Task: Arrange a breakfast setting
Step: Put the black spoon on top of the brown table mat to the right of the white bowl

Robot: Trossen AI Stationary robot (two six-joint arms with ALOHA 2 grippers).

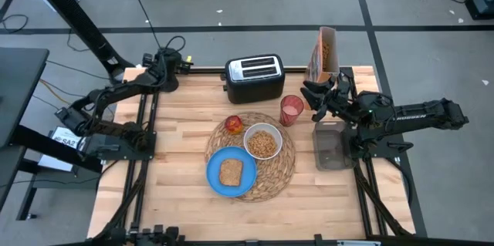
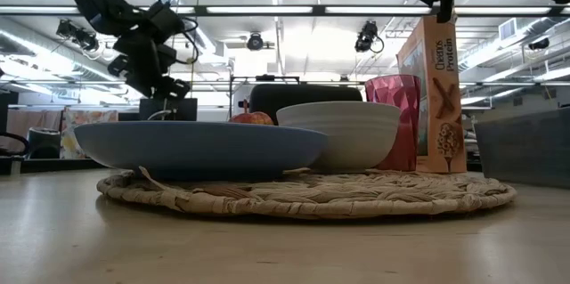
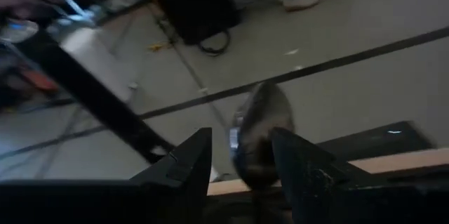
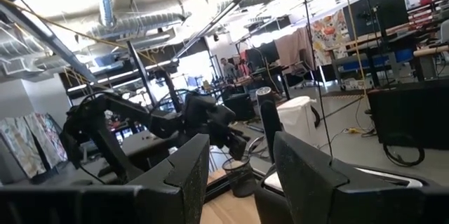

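— So, where is your left tool?

— My left gripper (image 1: 176,62) hangs over the table's far left corner, beside the black toaster (image 1: 255,78). From overhead it is only a dark knot. My left wrist camera tells more: the two fingers (image 3: 189,164) are pinching a metal spoon (image 3: 259,126), its blurred bowl standing up between them, with floor behind it.

— And the right one?

— My right gripper (image 1: 312,94) is raised near the far right side, between the pink cup (image 1: 292,110) and the cereal box (image 1: 324,53), above the far end of the dark tray (image 1: 329,146). Its own camera looks across at my other arm and the room. A dark upright shape stands in front of it that I cannot identify, so whether it grips anything I cannot tell.

— The setting itself?

— Overhead, the woven placemat (image 1: 282,173) lies mid-table. On it sit the blue plate (image 1: 212,170) with the toast slice (image 1: 230,172), the white bowl (image 1: 246,139) holding cereal just behind, and the red fruit (image 1: 234,124) at the mat's far edge. The cup stands just off the mat. The level camera hides the toast and cereal behind rims, and shows both grippers well above the dishes.
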